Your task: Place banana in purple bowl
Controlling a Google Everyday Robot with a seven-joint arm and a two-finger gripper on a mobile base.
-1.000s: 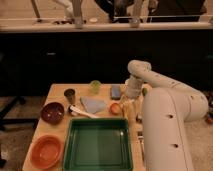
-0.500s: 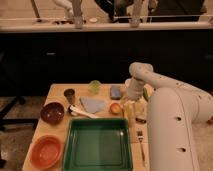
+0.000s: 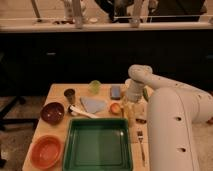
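The purple bowl (image 3: 52,112) sits on the left side of the wooden table, dark maroon and empty. A pale yellow slender shape, the banana (image 3: 129,114), lies near the table's right edge, just right of the round orange fruit (image 3: 115,108). My gripper (image 3: 130,104) hangs from the white arm directly over the banana, at or just above it. The wrist hides part of the banana, so I cannot tell whether they touch.
An orange bowl (image 3: 46,151) is at the front left. A green tray (image 3: 97,145) fills the front middle. A blue cloth (image 3: 92,104), white spoon (image 3: 82,112), dark cup (image 3: 69,95), green cup (image 3: 95,86), blue sponge (image 3: 115,91), green vegetable (image 3: 145,94) and fork (image 3: 141,142) lie around.
The arm has shifted and the gripper has come down a little towards the table beside the orange fruit. The bowls and other objects have not moved.
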